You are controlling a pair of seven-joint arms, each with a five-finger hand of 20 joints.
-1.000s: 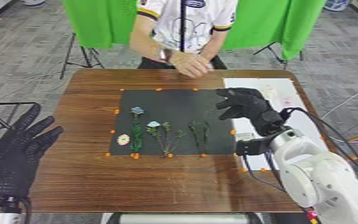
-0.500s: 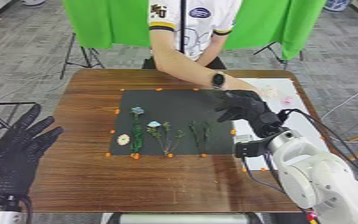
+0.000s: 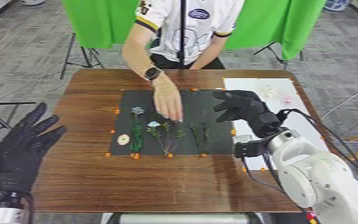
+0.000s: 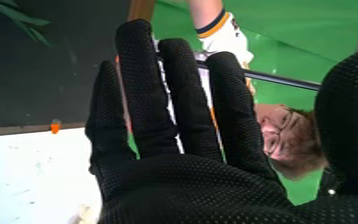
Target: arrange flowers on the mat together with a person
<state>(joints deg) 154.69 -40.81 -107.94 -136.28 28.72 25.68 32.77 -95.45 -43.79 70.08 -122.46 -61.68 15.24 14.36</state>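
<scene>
My right hand (image 3: 242,107) hovers at the dark mat's right edge, fingers relaxed; in the right wrist view the right hand (image 4: 184,175) has its fingers straight, holding nothing. My left hand (image 3: 17,150) stays left of the table, fingers spread. On the mat (image 3: 186,145) lie a blue flower on a green stem (image 3: 137,132), a pale blue flower with branching stems (image 3: 154,124), green sprigs (image 3: 205,137) and a cream oval piece (image 3: 123,139). A person's hand (image 3: 167,102) is over the mat's upper middle, fingertips by the pale blue flower; touching or not, I cannot tell.
Right of the mat a white sheet (image 3: 262,90) holds pale pink flowers (image 3: 286,99), partly beneath my right arm. Orange bits (image 3: 135,156) line the mat's edges on the brown table (image 3: 158,185). The person's forearm crosses the far edge.
The person's hand went from the table's far edge to the white sheet near my right hand, then left over the mat. My right hand has barely moved; the flowers on the mat look unmoved.
</scene>
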